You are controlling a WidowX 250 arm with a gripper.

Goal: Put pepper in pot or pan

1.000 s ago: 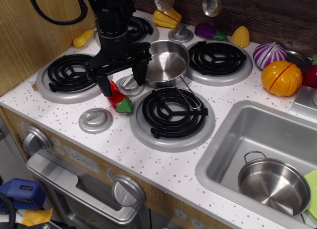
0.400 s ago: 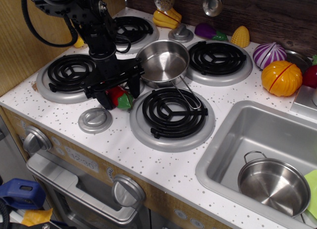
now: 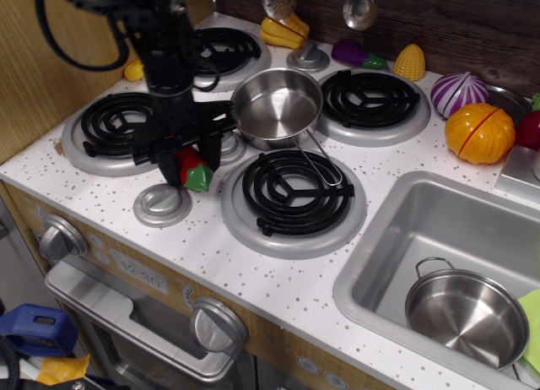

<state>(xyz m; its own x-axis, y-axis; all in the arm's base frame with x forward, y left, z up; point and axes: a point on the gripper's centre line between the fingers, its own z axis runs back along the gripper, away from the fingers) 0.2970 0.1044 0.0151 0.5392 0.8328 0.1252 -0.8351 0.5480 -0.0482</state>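
The red pepper (image 3: 186, 161) with a green stem end lies on the white counter between the front-left burner and the front-middle burner. My black gripper (image 3: 191, 156) has come down over it, with one finger on each side, closed in against the pepper. A small steel pan (image 3: 277, 108) with a wire handle stands just right of and behind the gripper, among the burners. A second steel pot (image 3: 467, 316) sits in the sink (image 3: 396, 230) at the front right.
Black coil burners (image 3: 295, 190) surround the spot. A round silver knob cap (image 3: 162, 204) lies just in front of the pepper. Toy vegetables line the back: an orange one (image 3: 480, 132), purple onion (image 3: 458, 93), corn (image 3: 410, 62), eggplant (image 3: 356, 53). Utensils hang above.
The gripper came down from above the stove onto the pepper and its fingers narrowed around it. The pepper shifted slightly to the left.
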